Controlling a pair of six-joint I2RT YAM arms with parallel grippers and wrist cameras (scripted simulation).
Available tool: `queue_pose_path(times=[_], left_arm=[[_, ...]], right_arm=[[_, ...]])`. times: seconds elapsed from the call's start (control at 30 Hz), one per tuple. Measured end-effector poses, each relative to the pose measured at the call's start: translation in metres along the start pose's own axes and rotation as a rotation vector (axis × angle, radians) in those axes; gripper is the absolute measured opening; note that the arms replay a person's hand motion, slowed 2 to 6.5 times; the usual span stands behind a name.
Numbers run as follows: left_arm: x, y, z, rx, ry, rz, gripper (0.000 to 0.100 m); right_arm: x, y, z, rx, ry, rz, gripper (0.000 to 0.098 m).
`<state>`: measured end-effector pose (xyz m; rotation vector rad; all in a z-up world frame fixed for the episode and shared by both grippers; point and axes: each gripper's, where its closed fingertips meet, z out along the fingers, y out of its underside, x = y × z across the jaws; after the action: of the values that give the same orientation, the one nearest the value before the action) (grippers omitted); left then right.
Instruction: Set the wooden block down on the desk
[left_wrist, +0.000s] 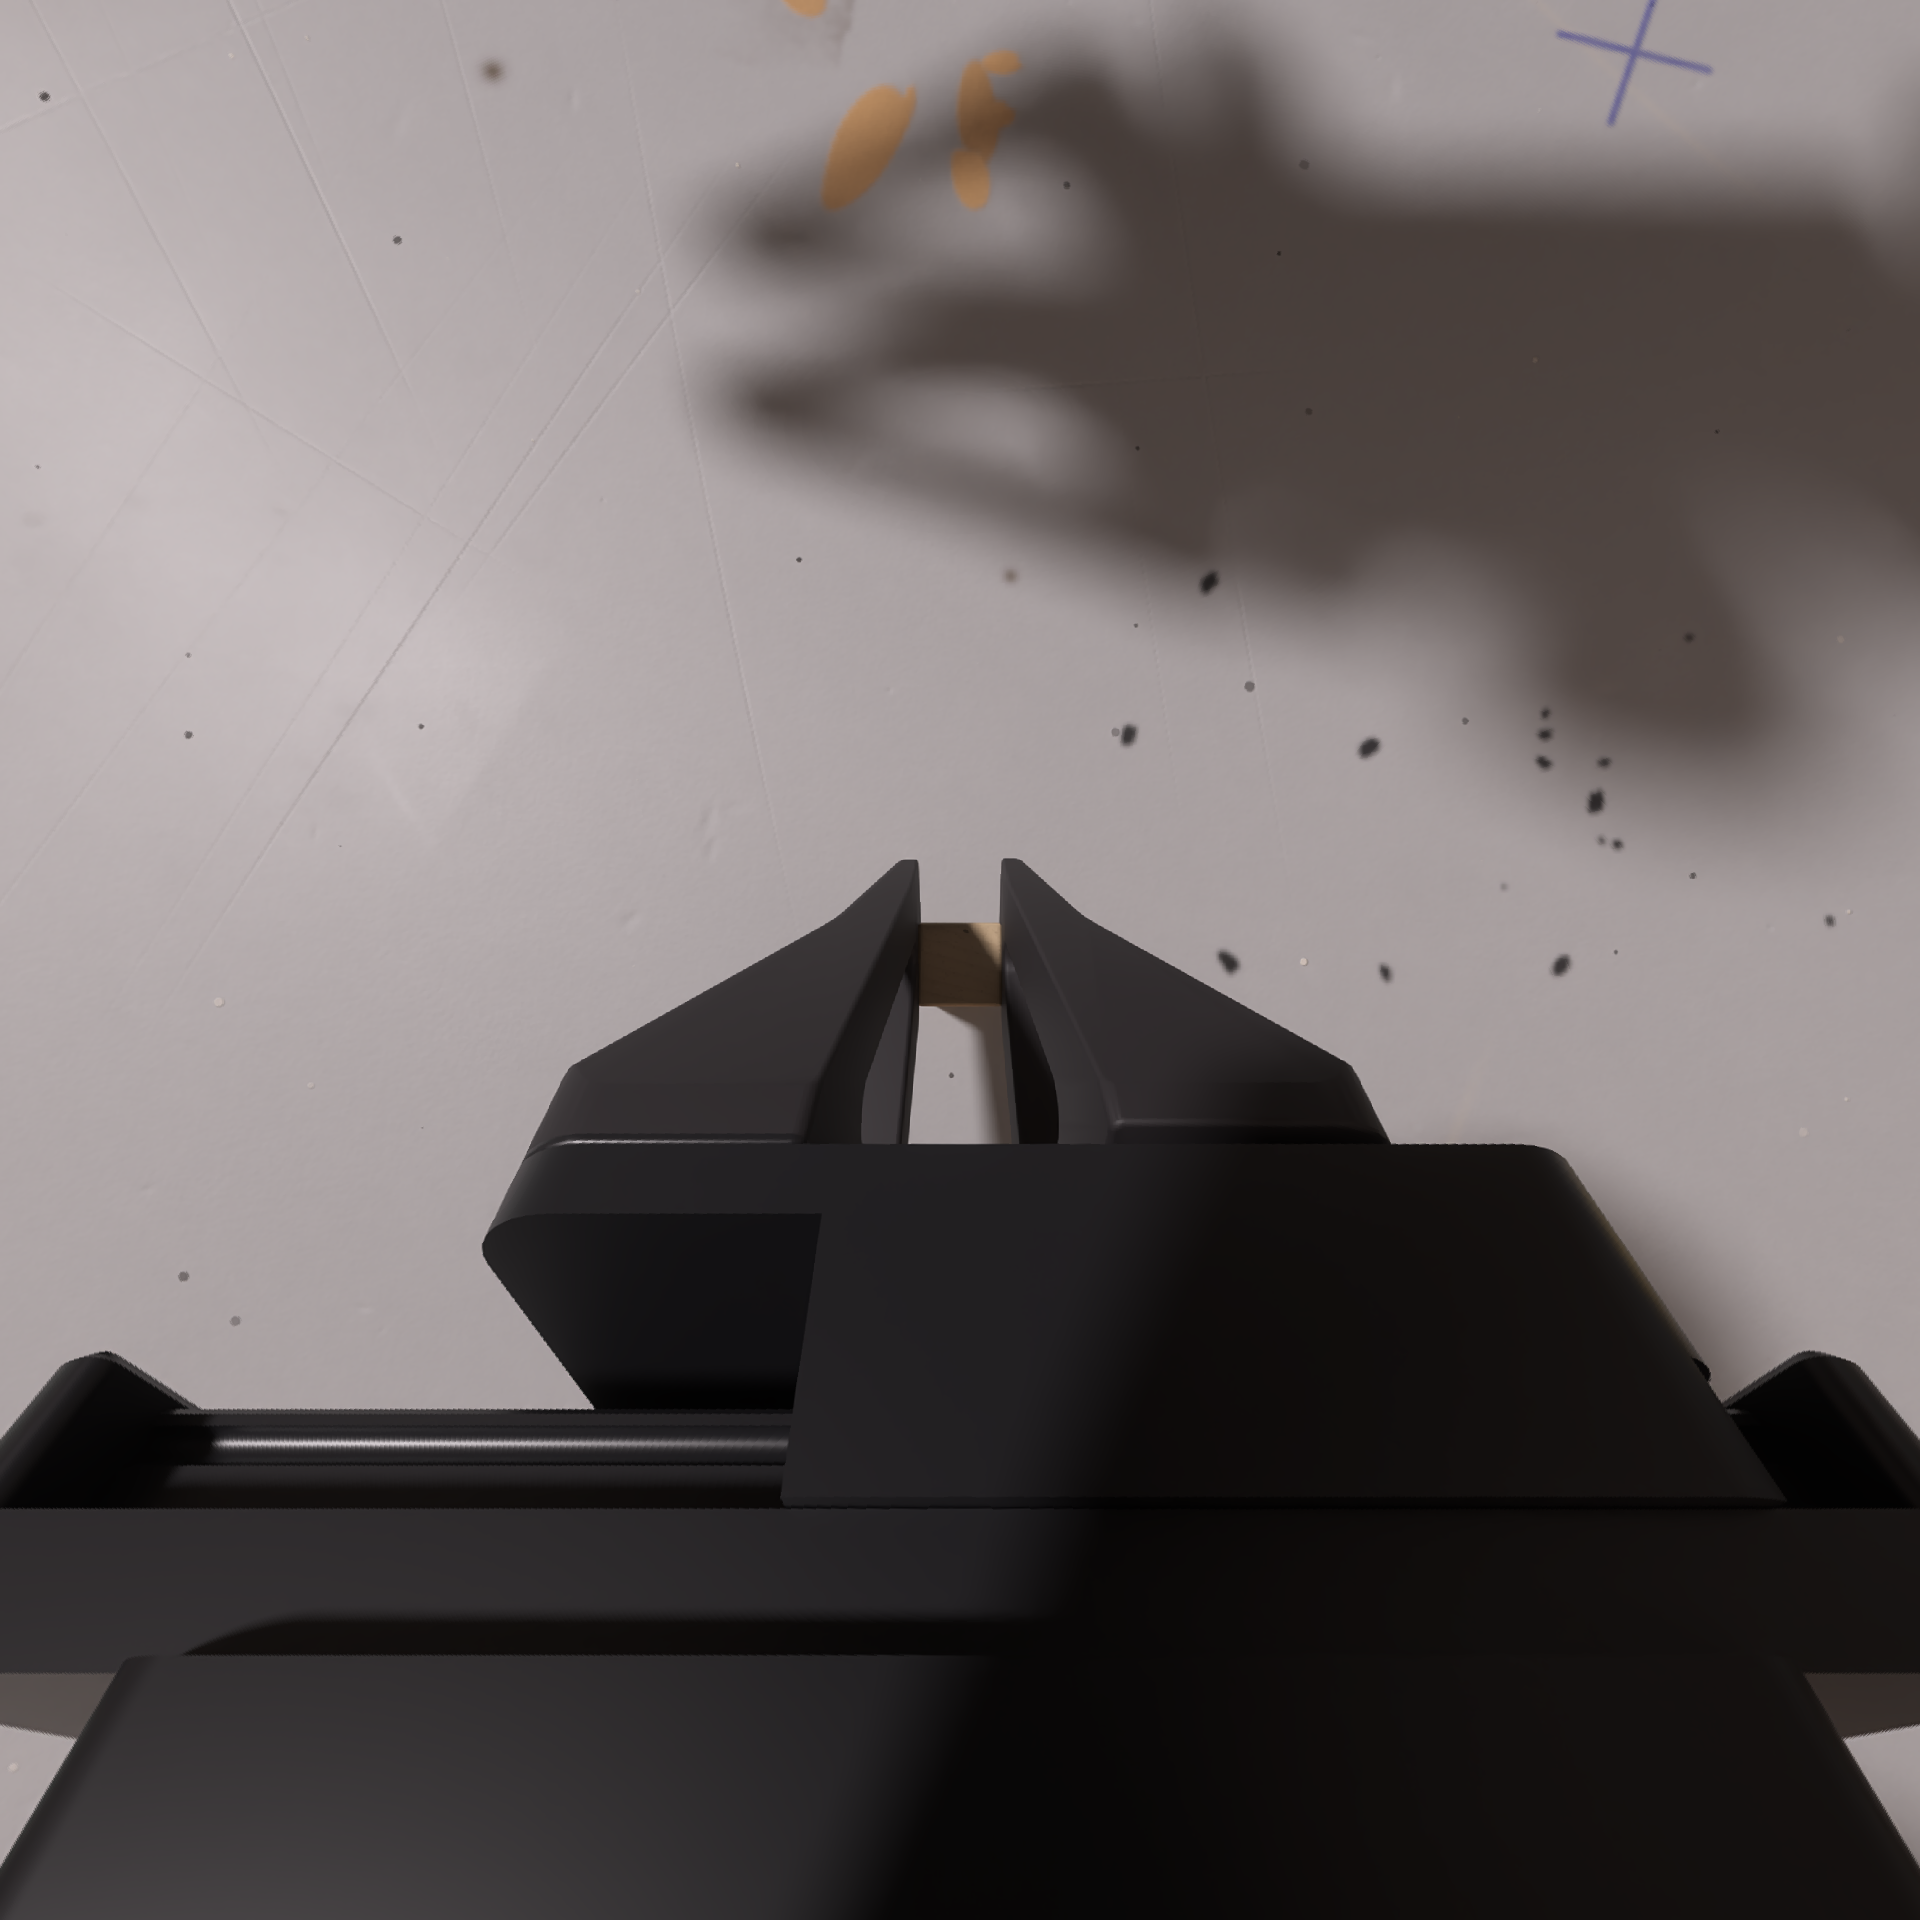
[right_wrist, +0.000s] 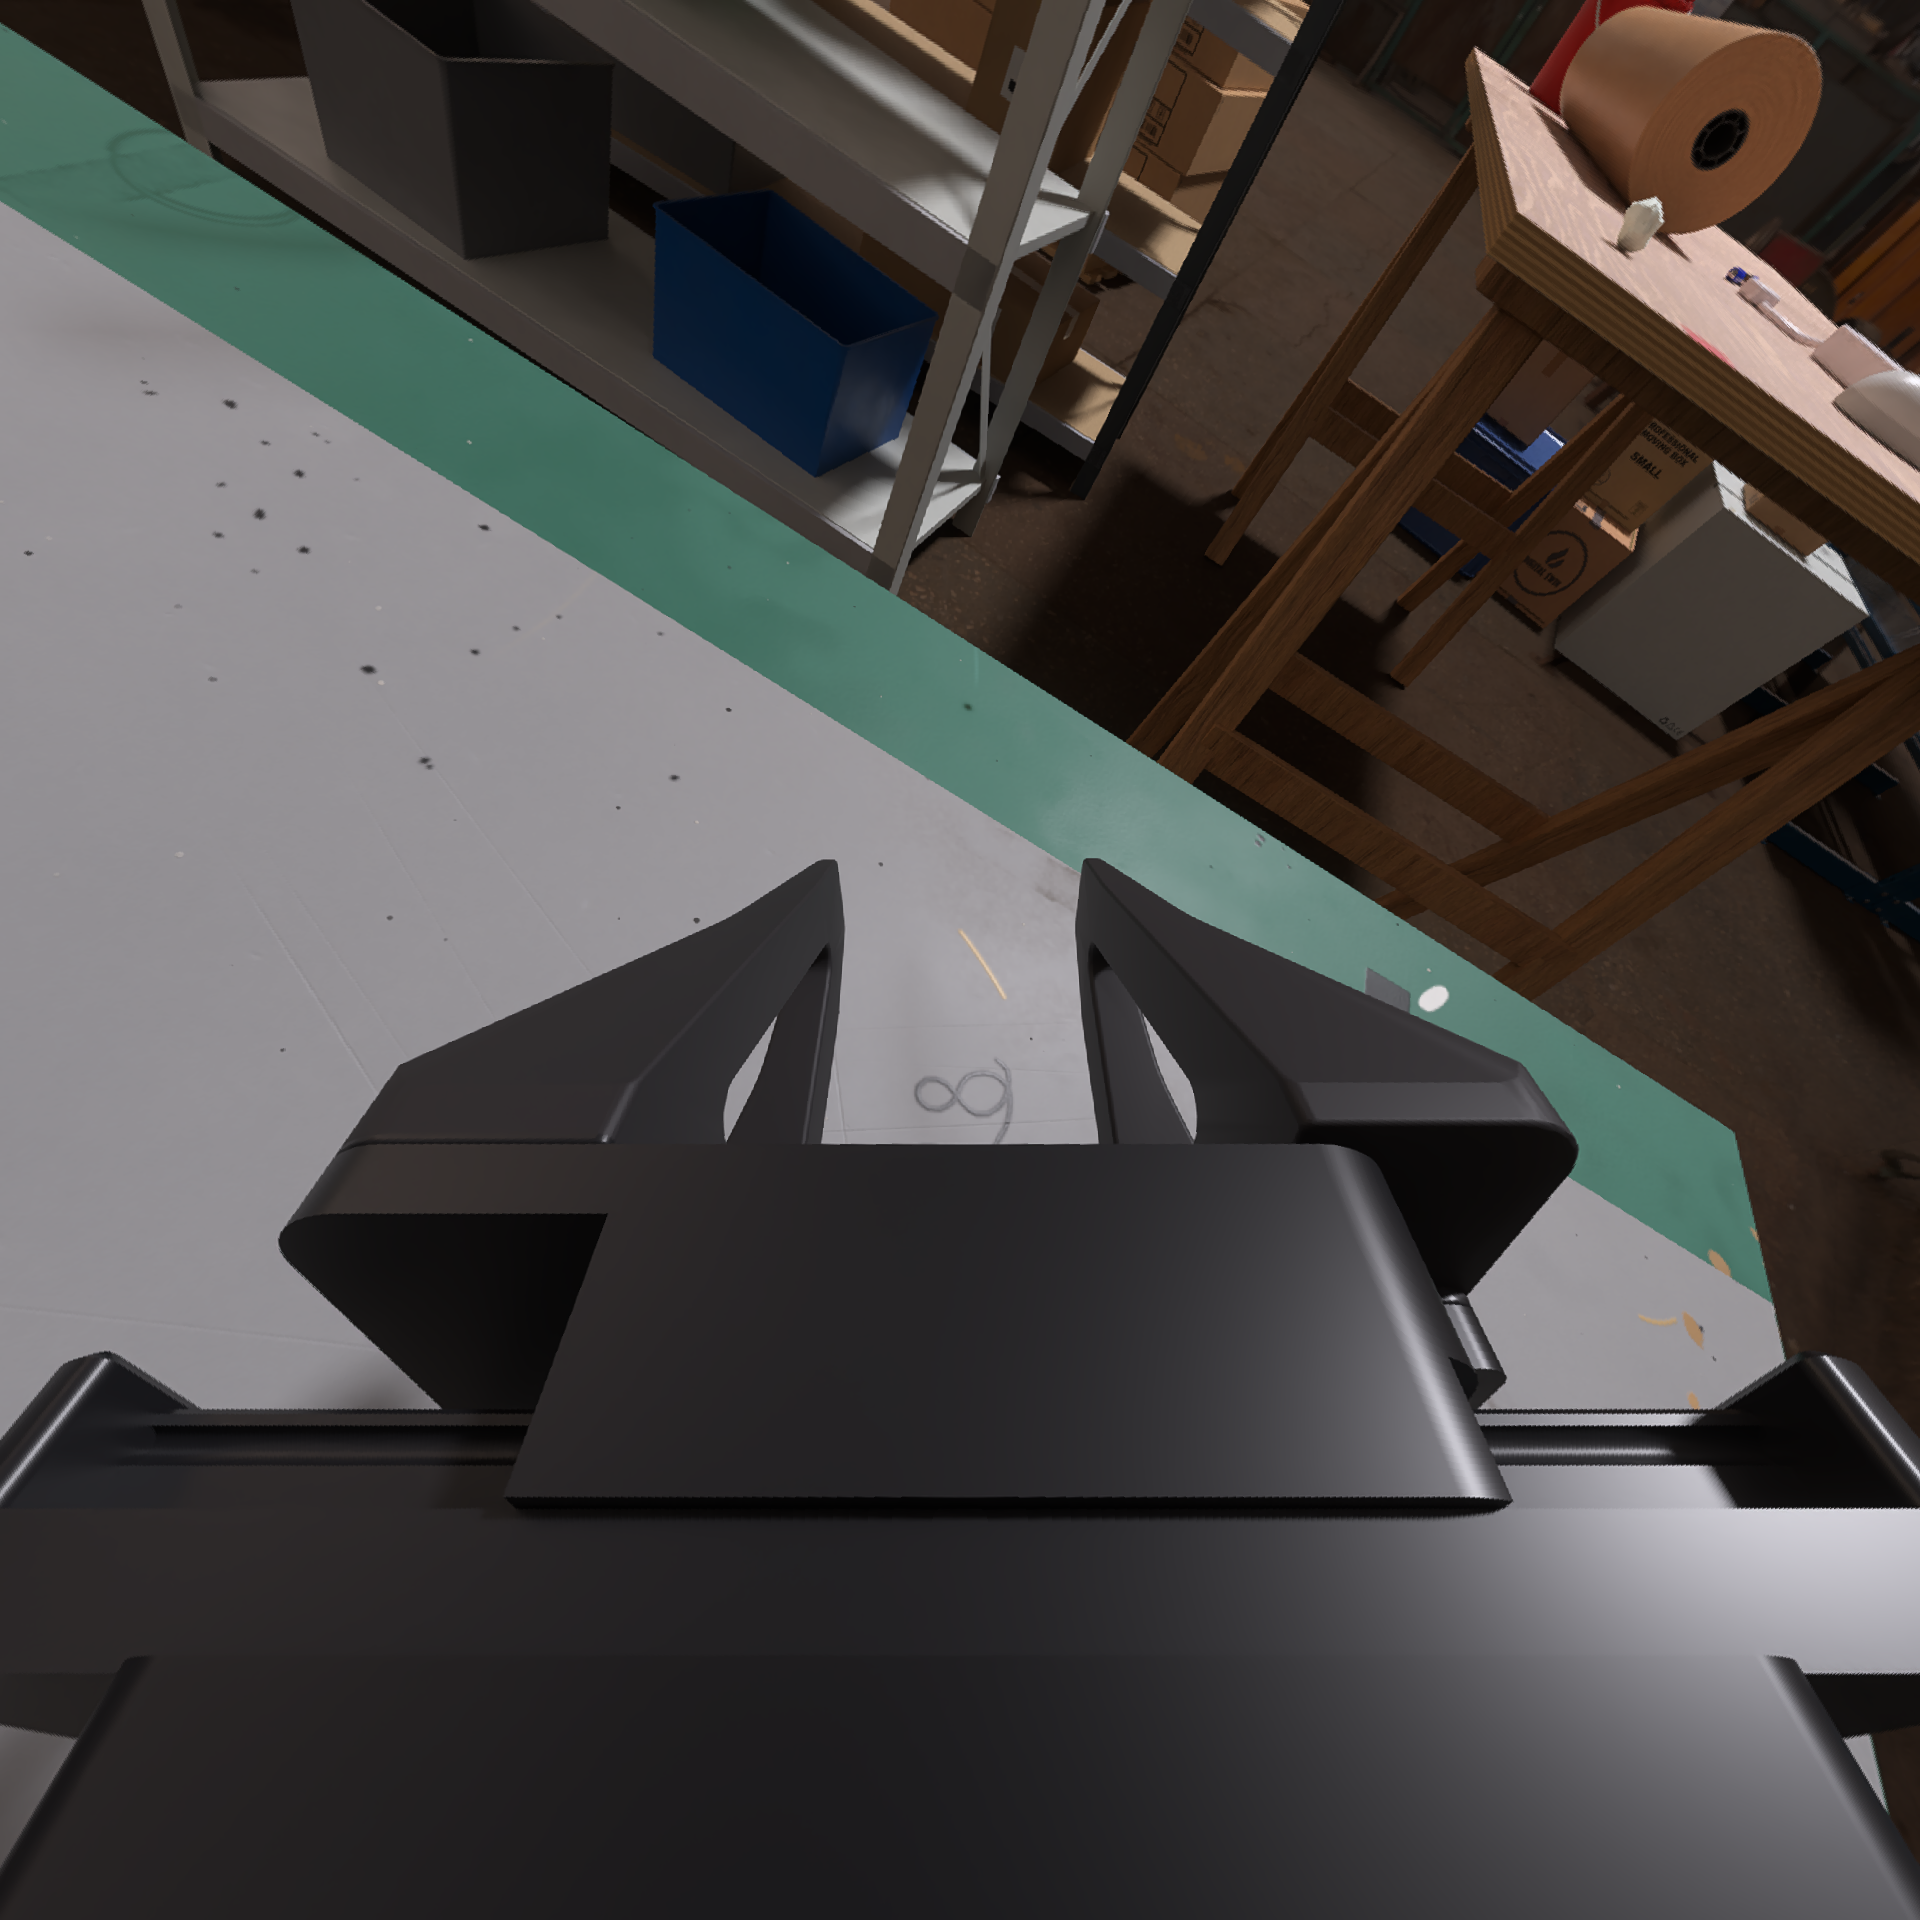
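In the left wrist view my left gripper is shut on a small light wooden block. Only a narrow tan strip of the block shows between the two black fingers; the rest is hidden by them. The gripper hangs above the grey desk, and its blurred shadow lies well ahead on the surface. In the right wrist view my right gripper is open and empty, above the grey desk near its green-edged border.
The desk carries orange stains, a blue cross mark, dark specks and a pencil scribble. Beyond the desk edge stand metal shelving with a blue bin and a wooden table.
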<state>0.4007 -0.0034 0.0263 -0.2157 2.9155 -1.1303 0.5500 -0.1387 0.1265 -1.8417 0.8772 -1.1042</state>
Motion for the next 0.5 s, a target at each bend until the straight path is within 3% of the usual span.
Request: queue_pose_path(times=[0.5], left_arm=[[0.0000,0.0000,0.0000,0.000,0.000,0.000,0.013]], right_arm=[[-0.0002,0.0035,0.0014,-0.016,-0.004,0.004,0.0385]])
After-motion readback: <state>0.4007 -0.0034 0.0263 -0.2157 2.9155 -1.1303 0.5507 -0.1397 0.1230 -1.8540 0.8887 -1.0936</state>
